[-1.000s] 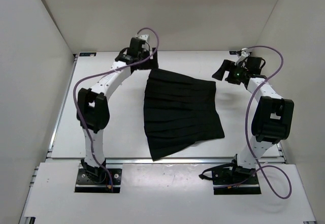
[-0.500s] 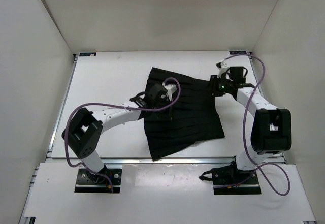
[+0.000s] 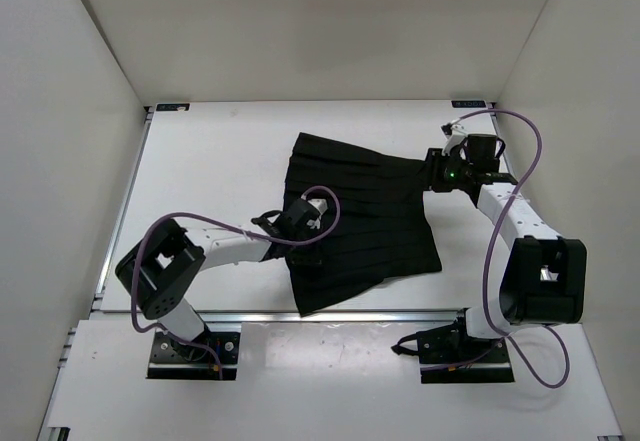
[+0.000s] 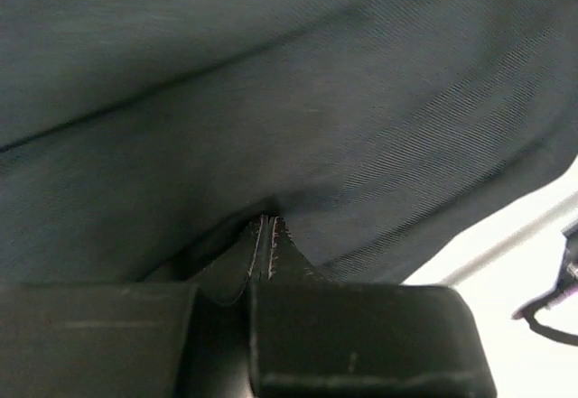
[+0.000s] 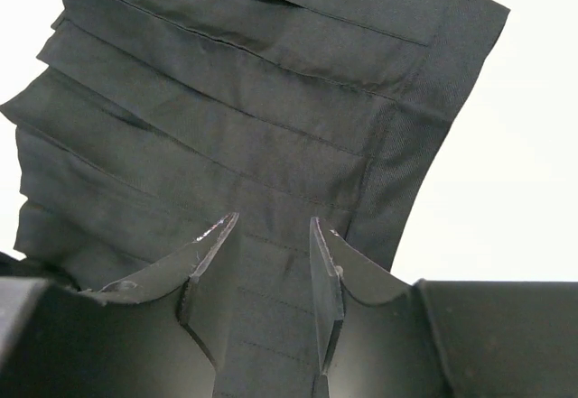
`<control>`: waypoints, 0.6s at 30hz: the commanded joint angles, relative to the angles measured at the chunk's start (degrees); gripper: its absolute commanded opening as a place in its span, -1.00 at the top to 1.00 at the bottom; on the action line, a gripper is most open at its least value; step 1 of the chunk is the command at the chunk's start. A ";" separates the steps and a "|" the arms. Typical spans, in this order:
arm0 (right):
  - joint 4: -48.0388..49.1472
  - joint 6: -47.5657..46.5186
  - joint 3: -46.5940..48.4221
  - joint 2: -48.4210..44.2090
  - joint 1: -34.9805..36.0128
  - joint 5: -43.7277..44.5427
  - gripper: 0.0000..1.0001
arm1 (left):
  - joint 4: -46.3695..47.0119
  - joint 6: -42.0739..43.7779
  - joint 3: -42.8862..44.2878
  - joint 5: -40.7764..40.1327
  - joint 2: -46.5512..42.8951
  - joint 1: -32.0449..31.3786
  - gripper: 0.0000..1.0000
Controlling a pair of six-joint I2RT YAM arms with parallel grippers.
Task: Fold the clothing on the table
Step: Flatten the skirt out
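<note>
**Black pleated cloth caught at one edge**

Matte black fabric is what we see most of: the clothing (image 3: 360, 221) lies spread near the middle of the white worktop (image 3: 200, 161), a flared, roughly trapezoid shape. Its narrower end lies toward the right and its wider hem toward the left. Parallel pleat ridges run its length, crisp and evenly spaced, and from the right wrist we can make out a fine twill weave and a flat stitched band along the narrow end.

From the left wrist we see the left fingers (image 4: 248, 263) pressed tip to tip with no gap between them. The cloth draws into a dark pucker exactly where they meet, so we read a thin pinch of fabric as caught there. From above, this pinch sits at the garment's left edge, about halfway down. The fabric fills almost the whole wrist view, smooth and faintly ribbed, with a sliver of bright worktop at the lower right.

The right fingers (image 5: 212, 299) stand narrow, two thin blade-like plates with a strip of pleated cloth filling the space between them. They sit at the far right corner of the garment, by the stitched band.

A metal rail (image 3: 118, 221) runs along the left edge of the worktop.
</note>
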 commanded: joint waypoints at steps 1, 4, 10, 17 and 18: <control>1.06 -0.16 0.22 -1.24 0.42 0.43 0.33 | -4.49 0.60 2.42 -7.23 -1.37 1.84 1.00; 1.41 0.28 0.65 -1.16 0.42 0.34 0.31 | -8.62 2.01 4.00 -9.16 -0.93 4.47 1.00; 1.50 1.94 0.83 -3.08 -0.99 1.13 0.28 | -18.28 7.01 10.67 -10.66 2.93 15.45 1.00; -1.74 1.60 2.59 -4.75 -1.34 3.50 0.23 | -25.76 14.31 26.48 -15.85 14.17 19.59 1.00; -2.27 1.68 2.94 -5.02 -1.43 3.68 0.23 | -26.30 14.84 29.56 -16.90 16.71 20.47 1.00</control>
